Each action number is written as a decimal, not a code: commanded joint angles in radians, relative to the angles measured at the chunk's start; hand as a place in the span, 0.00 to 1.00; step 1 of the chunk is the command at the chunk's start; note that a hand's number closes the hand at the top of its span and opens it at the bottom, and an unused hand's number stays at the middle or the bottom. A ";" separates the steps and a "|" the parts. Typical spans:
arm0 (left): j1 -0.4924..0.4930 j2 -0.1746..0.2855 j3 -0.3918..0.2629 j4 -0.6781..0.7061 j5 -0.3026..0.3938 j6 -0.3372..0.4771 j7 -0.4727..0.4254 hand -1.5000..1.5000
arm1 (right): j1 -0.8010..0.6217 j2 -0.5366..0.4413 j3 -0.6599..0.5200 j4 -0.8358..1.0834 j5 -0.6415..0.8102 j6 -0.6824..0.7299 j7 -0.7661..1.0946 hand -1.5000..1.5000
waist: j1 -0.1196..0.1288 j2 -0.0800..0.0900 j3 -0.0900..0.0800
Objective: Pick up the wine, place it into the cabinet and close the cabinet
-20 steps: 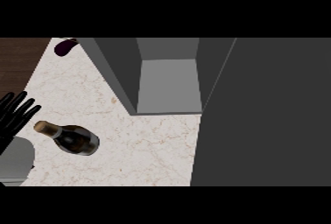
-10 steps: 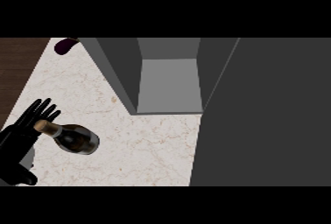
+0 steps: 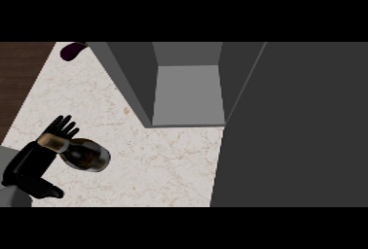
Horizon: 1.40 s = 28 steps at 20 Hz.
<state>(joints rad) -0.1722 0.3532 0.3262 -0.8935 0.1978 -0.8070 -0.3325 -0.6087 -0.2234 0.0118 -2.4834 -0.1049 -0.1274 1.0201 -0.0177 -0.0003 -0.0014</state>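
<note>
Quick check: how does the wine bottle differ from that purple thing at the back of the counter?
Colour: the wine bottle is dark brown with a tan top; the purple thing is deep purple. Place: the wine bottle is at the counter's near left, by the left hand; the purple thing is far back, beside the cabinet and cut off by the view's edge. Both are on the counter, outside the cabinet.

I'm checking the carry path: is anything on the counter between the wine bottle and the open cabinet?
Nothing visible does. Only bare counter lies between the wine bottle and the open cabinet. The purple object sits at the counter's far left edge, off that line; the left hand is at the bottle's neck.
</note>
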 commanded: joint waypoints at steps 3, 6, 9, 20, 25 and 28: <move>-0.066 0.002 -0.022 0.183 -0.088 -0.021 -0.180 0.00 | -0.093 -0.031 -0.054 -0.068 -0.069 -0.048 0.134 0.00 | -0.004 0.000 -0.002; -0.099 -0.006 -0.029 0.257 -0.079 -0.037 -0.184 0.00 | 0.038 0.000 0.012 -0.149 -0.052 -0.013 0.077 0.00 | -0.013 0.002 -0.001; -0.054 -0.002 -0.047 0.294 -0.106 -0.066 -0.277 0.00 | 0.002 0.007 0.023 -0.075 -0.018 -0.030 0.060 0.00 | -0.002 0.003 -0.002; -0.162 -0.019 -0.104 0.400 -0.151 -0.021 -0.345 0.00 | -0.027 -0.006 -0.011 -0.075 -0.060 -0.039 0.079 0.00 | -0.011 0.002 -0.002; -0.196 -0.029 -0.068 0.463 -0.080 -0.062 -0.317 1.00 | -0.011 -0.014 -0.030 -0.071 -0.078 -0.018 0.052 0.00 | -0.016 0.004 -0.001; -0.177 -0.061 -0.139 0.405 -0.136 -0.061 -0.362 1.00 | 0.056 0.006 0.016 -0.113 -0.037 -0.026 0.041 0.00 | -0.014 0.001 -0.001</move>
<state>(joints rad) -0.3455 0.3186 0.2187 -0.4840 0.0755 -0.7289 -0.5743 -0.6335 -0.2236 0.0289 -2.4721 -0.0943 -0.1605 1.0218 -0.0292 0.0013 -0.0030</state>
